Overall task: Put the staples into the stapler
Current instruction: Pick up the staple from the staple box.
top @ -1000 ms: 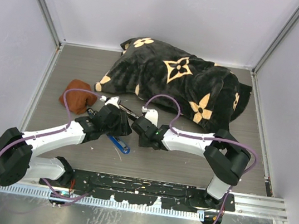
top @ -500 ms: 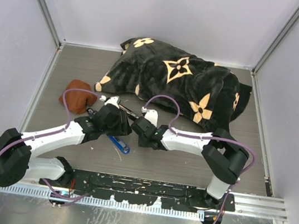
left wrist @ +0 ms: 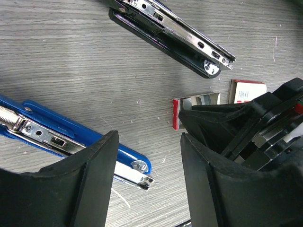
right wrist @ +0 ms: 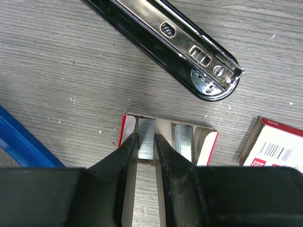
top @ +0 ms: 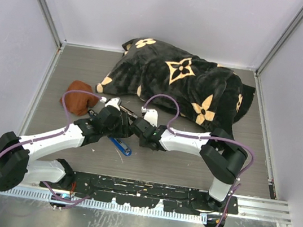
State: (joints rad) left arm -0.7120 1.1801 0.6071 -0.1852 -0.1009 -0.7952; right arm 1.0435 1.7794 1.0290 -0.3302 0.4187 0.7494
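In the right wrist view the staples' tray (right wrist: 208, 142), red-edged cardboard, lies open on the table with two grey staple strips in it. My right gripper (right wrist: 146, 142) is shut on the left strip (right wrist: 147, 130), a fingertip against each side. The other strip (right wrist: 183, 139) lies free. The box's white and red sleeve (right wrist: 274, 146) lies to the right. The black stapler (right wrist: 165, 38) lies open just beyond the tray. My left gripper (left wrist: 149, 184) hovers open above the table, beside the open blue stapler (left wrist: 71, 139); the tray (left wrist: 196, 101) is ahead of it.
A black blanket with tan flower prints (top: 185, 81) fills the back of the table. A rust-brown cloth (top: 78, 96) lies at the left. Both grippers (top: 117, 121) (top: 138, 127) work close together mid-table. Walls close in the left, right and back.
The right gripper's jaws have narrowed onto the staple strip, and its arm has edged slightly left. The left arm has barely moved.
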